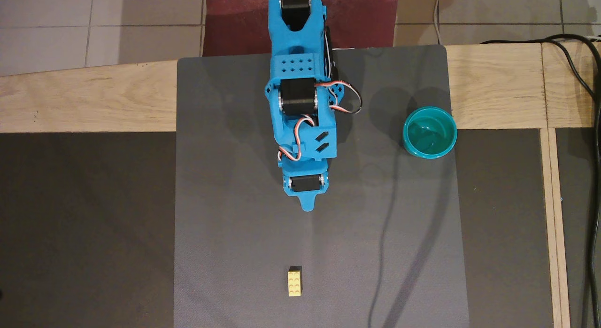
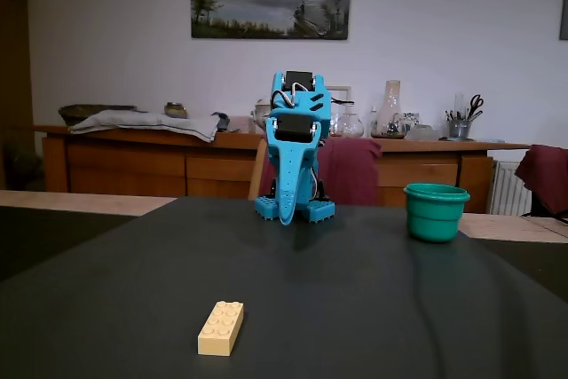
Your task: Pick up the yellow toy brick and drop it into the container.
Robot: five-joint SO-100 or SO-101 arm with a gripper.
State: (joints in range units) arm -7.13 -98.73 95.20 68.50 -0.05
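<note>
The yellow toy brick lies flat on the grey mat, studs up, near the mat's front edge in the overhead view, and it is the closest thing in the fixed view. The container, a teal-green cup, stands upright and empty at the mat's right edge. My blue arm is folded back at the mat's far end. My gripper points down toward the mat with its jaws together and nothing between them. It is well short of the brick and left of the cup.
The grey mat lies over a wooden-framed table. A black cable runs along the right side. In the fixed view a sideboard with clutter stands behind the table.
</note>
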